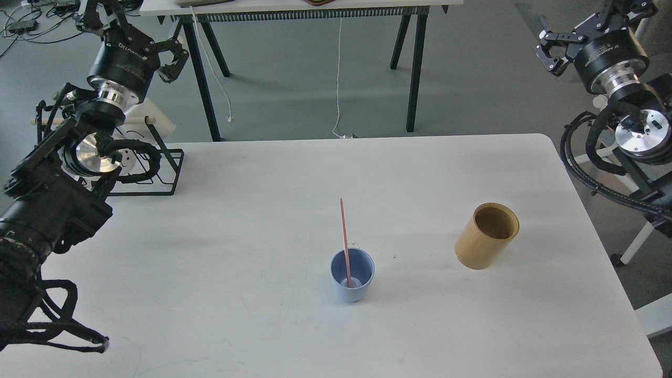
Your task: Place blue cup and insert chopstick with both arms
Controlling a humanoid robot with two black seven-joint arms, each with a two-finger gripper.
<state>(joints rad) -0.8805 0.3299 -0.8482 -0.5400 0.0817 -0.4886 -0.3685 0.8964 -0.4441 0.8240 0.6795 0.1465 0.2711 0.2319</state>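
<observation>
Where it stands, one blue cup (352, 275) holds one chopstick (344, 239).

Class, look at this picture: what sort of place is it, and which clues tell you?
Probably a robotics lab or workshop: two black robot arms flank a plain white table, loose cables trail over the grey floor, and a trestle workbench stands behind.

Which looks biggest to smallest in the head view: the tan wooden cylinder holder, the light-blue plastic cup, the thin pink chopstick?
1. Tan wooden cylinder holder: widest and bulkiest.
2. Light-blue plastic cup: smaller, though nearer the camera.
3. Thin pink chopstick, standing in the cup: longest of the three, but by far the slimmest.
</observation>
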